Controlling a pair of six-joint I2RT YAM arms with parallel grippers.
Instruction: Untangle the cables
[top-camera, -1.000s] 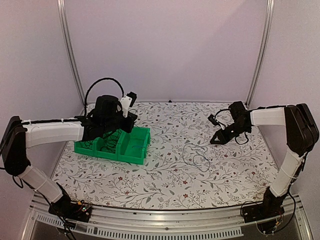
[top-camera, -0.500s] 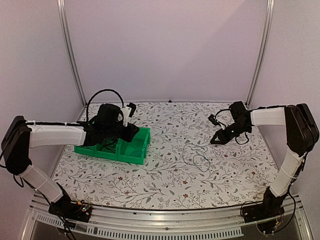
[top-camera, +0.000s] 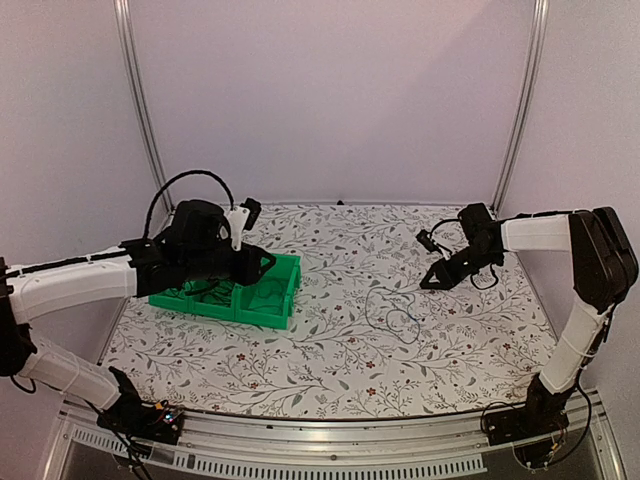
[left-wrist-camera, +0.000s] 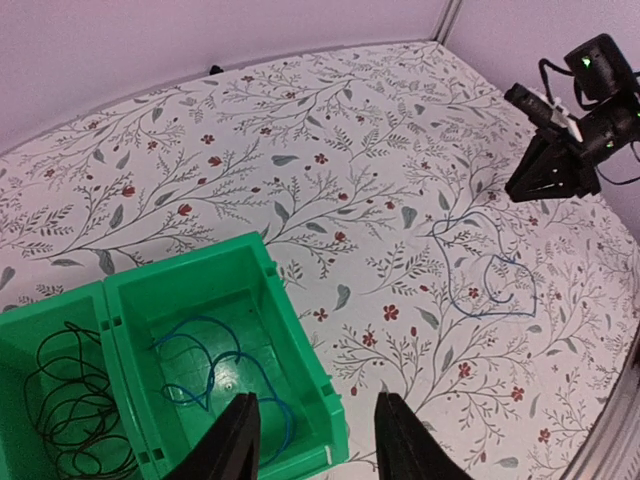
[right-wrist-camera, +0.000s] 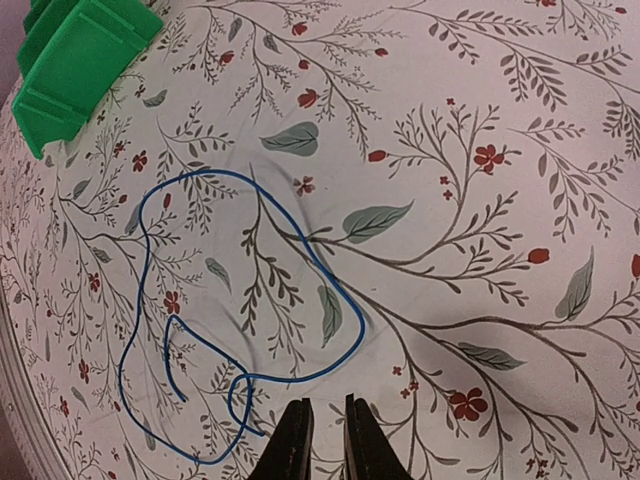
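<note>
The cables lie apart. One blue cable (top-camera: 392, 316) (right-wrist-camera: 360, 326) sprawls in loose loops on the floral table, right of centre. Another blue cable (left-wrist-camera: 236, 354) lies in the right compartment of the green bin (top-camera: 283, 300), and a black cable (left-wrist-camera: 70, 400) is coiled in the left compartment. My left gripper (left-wrist-camera: 315, 400) (top-camera: 262, 262) hovers above the bin's right compartment, open and empty. My right gripper (right-wrist-camera: 326, 402) (top-camera: 432, 283) hangs over the table just beyond the loose blue cable, its jaws a narrow gap apart with nothing between them.
The bin's corner (right-wrist-camera: 75, 60) shows at the top left of the right wrist view. Pale walls with metal posts (top-camera: 140, 110) close the table at the back and sides. The front rail (top-camera: 330, 440) carries both arm bases.
My left gripper has opened and shifted level above the bin, leaving the blue cable in the right compartment. The right arm has not moved.
</note>
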